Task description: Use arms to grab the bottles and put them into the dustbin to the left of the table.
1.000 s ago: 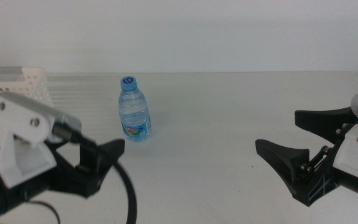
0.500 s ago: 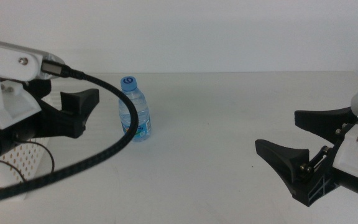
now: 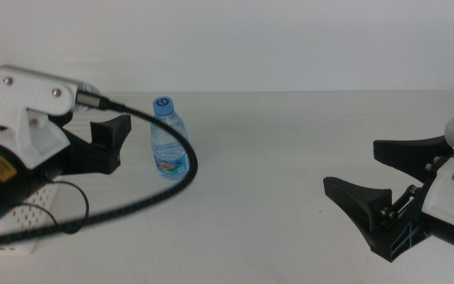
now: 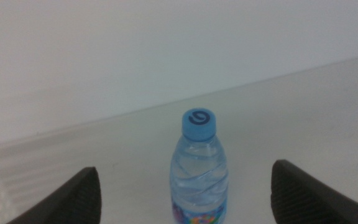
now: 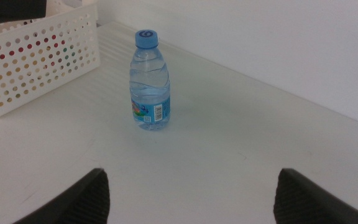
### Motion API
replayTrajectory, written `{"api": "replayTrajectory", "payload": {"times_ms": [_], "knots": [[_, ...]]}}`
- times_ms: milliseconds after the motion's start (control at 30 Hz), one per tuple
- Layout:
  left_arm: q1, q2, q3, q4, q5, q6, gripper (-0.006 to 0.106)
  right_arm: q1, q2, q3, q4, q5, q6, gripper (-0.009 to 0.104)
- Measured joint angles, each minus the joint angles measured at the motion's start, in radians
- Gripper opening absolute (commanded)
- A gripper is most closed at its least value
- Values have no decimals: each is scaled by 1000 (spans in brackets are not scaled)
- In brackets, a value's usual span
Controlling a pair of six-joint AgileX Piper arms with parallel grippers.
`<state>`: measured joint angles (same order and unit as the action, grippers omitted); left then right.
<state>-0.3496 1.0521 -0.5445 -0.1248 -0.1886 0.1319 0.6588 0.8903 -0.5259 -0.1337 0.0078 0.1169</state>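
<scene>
My left end effector, jaws spread, faces the upright water bottle near the counter's far-left; right end effector waits released.

Light is bright, even and diffuse, washing the white table and wall nearly together, with only faint shadows. The left wrist view looks soft and hazy, perhaps slightly out of focus. The water bottle shows sharper in the right wrist view.
</scene>
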Motion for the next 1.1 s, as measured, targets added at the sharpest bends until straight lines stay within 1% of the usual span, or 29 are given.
{"api": "replayTrajectory", "payload": {"times_ms": [67,133,367,500,733,900,1100], "knots": [[-7,3,40,17,-66,-16,90,0,0,0,0,0,0,75],[-10,14,72,54,-136,-53,90,0,0,0,0,0,0,75],[-8,118,169,249,-364,-245,90,0,0,0,0,0,0,75],[3,203,183,299,-461,-276,90,0,0,0,0,0,0,75],[4,358,185,312,-598,-281,90,0,0,0,0,0,0,75],[4,488,184,274,-723,-280,90,0,0,0,0,0,0,75],[4,600,141,270,-775,-280,90,0,0,0,0,0,0,75]]}}
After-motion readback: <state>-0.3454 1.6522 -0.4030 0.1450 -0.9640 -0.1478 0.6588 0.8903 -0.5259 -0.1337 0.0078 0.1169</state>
